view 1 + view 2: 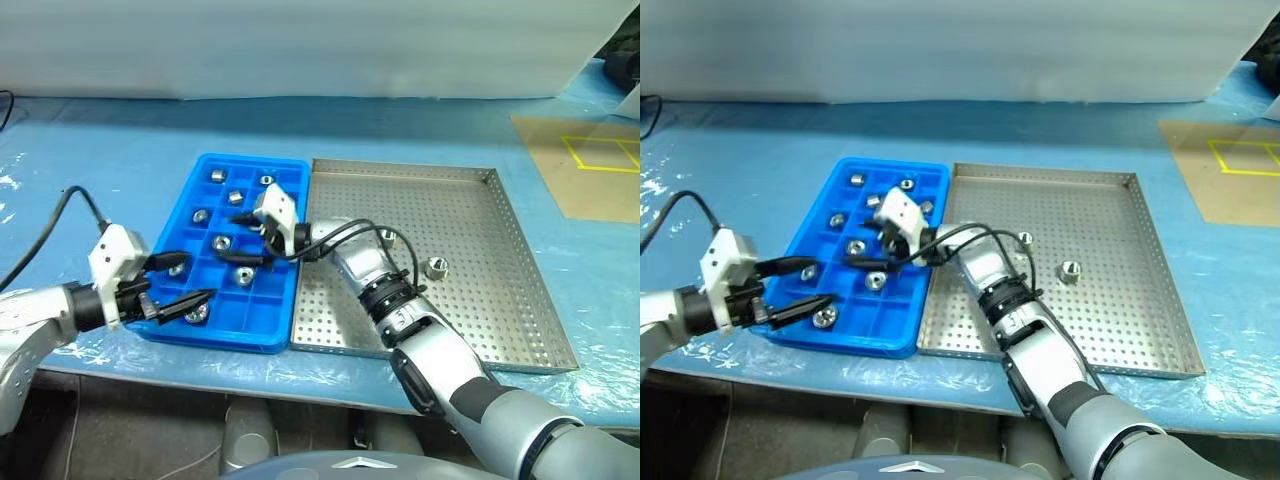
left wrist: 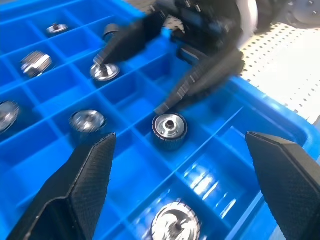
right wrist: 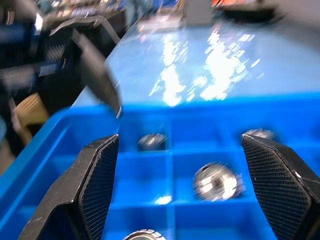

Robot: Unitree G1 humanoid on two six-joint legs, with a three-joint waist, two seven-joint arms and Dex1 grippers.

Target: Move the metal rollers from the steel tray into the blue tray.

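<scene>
Dropping a roller into the blue tray, with two left to fetch.

The bench (image 1: 120,150), under blue sheeting, carries the steel tray (image 1: 480,290) with the blue tray (image 1: 290,175) touching its left side. The right pincer (image 1: 250,238) reaches across over the blue tray's middle compartments, its fingers spread and gripping nothing; the roller below it (image 2: 170,127) sits in a compartment, so the drop looks done. The left pincer (image 1: 185,282) hovers open and empty over the tray's near end. Several rollers (image 1: 235,197) fill other compartments. Two remain on the steel tray (image 1: 436,267); next, the right arm should probably swing back to pick one up.
</scene>
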